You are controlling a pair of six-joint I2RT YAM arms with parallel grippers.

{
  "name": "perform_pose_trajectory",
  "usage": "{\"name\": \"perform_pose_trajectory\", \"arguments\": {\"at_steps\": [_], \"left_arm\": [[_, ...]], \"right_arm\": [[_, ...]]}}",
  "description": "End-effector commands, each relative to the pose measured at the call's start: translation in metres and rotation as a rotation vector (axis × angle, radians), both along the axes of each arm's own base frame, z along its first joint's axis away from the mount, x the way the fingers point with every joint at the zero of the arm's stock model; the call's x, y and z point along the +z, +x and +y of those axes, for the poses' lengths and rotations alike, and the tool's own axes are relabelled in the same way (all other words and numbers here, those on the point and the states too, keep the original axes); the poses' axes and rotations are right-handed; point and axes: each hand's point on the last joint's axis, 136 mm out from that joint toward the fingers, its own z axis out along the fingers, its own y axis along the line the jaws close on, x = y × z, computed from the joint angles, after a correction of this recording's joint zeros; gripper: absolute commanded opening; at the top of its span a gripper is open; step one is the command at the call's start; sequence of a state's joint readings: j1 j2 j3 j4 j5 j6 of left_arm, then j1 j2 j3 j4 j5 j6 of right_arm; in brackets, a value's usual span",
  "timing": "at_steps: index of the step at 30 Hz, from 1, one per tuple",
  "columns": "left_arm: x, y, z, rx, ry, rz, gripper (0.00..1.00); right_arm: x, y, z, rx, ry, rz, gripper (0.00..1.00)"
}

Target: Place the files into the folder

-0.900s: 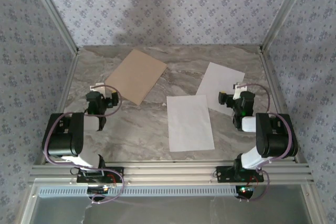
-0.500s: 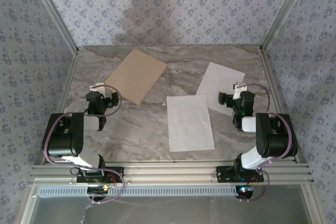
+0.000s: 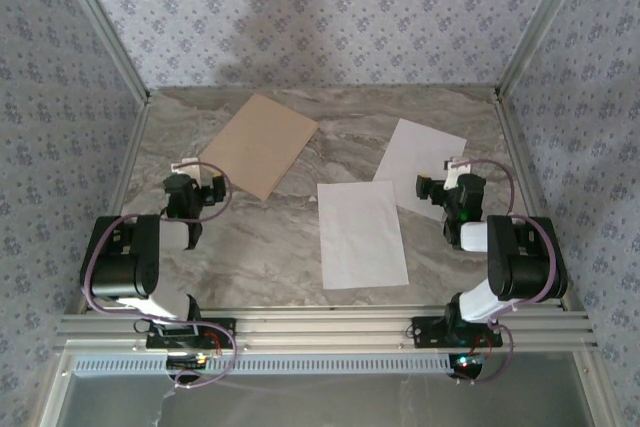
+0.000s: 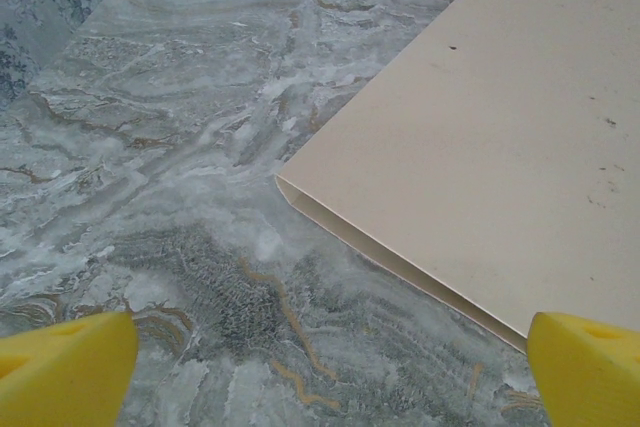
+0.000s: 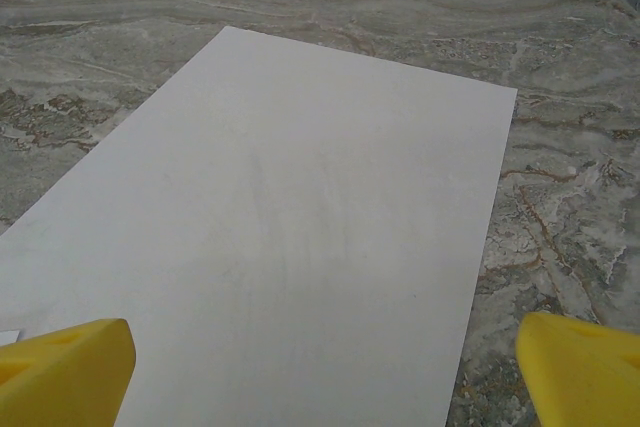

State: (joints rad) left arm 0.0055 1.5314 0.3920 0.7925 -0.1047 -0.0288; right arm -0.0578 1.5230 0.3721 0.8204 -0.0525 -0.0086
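The closed tan folder [image 3: 260, 144] lies flat and angled at the back left of the marble table; its near corner and edge fill the right of the left wrist view [image 4: 480, 147]. One white sheet [image 3: 361, 233] lies at the table's middle. A second white sheet [image 3: 420, 162] lies at the back right and spreads across the right wrist view [image 5: 270, 237]. My left gripper [image 3: 186, 179] stands open just short of the folder's near corner, holding nothing. My right gripper [image 3: 452, 175] stands open over the near edge of the second sheet, also holding nothing.
Patterned walls with aluminium posts [image 3: 105, 32] close in the table on three sides. Bare marble [image 3: 250, 247] lies between the arms' bases and the sheets. A metal rail [image 3: 320, 325] runs along the near edge.
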Motion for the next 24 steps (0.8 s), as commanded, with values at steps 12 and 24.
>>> {"name": "perform_pose_trajectory", "arguments": {"at_steps": [12,24], "left_arm": [[0.086,-0.003,0.009,0.158,-0.177,0.030,1.00],[0.068,0.076,-0.032,0.020,-0.372,0.279,1.00]], "right_arm": [[0.082,-0.010,-0.003,-0.084,0.223,0.024,1.00],[0.105,-0.013,0.101,0.147,0.848,0.291,1.00]]}}
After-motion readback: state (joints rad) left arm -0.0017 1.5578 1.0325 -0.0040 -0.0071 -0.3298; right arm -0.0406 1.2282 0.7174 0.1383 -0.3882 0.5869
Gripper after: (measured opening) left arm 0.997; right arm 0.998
